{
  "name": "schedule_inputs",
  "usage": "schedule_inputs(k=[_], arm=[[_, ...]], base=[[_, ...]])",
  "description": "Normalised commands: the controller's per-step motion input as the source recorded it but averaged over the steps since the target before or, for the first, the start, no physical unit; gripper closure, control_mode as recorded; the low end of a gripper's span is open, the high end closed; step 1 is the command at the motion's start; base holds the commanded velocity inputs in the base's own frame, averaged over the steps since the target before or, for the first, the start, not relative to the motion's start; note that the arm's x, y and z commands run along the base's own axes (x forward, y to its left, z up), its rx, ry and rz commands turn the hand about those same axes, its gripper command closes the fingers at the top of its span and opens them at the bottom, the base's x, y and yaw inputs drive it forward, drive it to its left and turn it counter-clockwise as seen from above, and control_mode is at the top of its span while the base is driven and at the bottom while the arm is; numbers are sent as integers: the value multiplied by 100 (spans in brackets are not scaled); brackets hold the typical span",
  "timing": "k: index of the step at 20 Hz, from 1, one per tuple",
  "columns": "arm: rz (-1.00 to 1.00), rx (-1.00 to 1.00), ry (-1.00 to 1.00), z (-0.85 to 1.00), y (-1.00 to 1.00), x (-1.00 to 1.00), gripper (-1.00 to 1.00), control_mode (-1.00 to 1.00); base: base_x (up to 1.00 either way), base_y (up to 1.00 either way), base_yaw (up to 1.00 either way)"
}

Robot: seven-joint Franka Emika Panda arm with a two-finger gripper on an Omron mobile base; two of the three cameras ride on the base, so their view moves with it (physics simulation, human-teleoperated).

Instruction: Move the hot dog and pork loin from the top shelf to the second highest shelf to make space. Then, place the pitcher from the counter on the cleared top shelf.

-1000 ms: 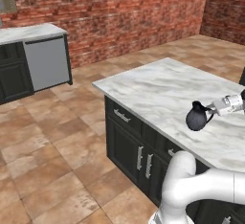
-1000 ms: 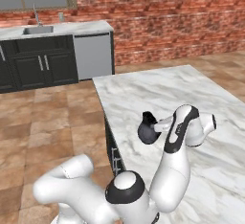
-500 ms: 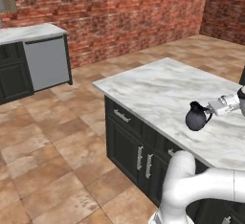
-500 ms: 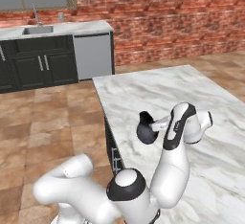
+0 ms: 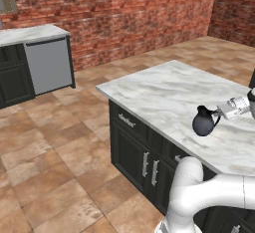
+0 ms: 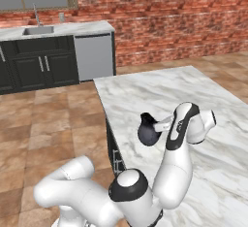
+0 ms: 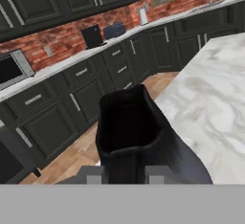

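Pincer (image 5: 219, 111) sits at the handle side of the pitcher (image 5: 203, 121), closed tight on its handle. From the left base view it reaches in from the right edge, and the rest of the hand is cut off there. From the right base view the robot's own white arm stands in front of the hand, so the fingers are hidden and just the dark pitcher (image 6: 148, 130) and a bit of the white hand peek out to the left of the arm.

That pitcher is round, dark and upright. It is near the front edge of the marble desk (image 5: 164, 88). I cannot tell if its bottom touches the desk or is a little above it.

Up close in the hand view, the pitcher (image 7: 139, 137) is a big black shape, and its lower part is cut off at the bottom. Two grey finger tips (image 7: 91, 175) poke up on each side of it, but where they meet the handle is hidden.

Far behind it in that view are dark cabinets (image 7: 86, 94) along a brick wall, with small things on top that are too blurry to name. A sink (image 6: 38, 29) and a grey dishwasher (image 6: 94, 56) sit across the tiled floor (image 5: 50, 147).
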Motion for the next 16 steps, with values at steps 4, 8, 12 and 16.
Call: schedule_inputs(k=[4,8,12,16], arm=[[0,0,-9,1,48,-48,100,-100],[-1,-3,-2,19,77,-70,100,-100],[-16,-2,-5,51,80,-53,100,-100],[-30,0,-11,68,72,-38,100,-100]], base=[[0,0,0],[0,0,0],[0,0,0],[0,0,0]])
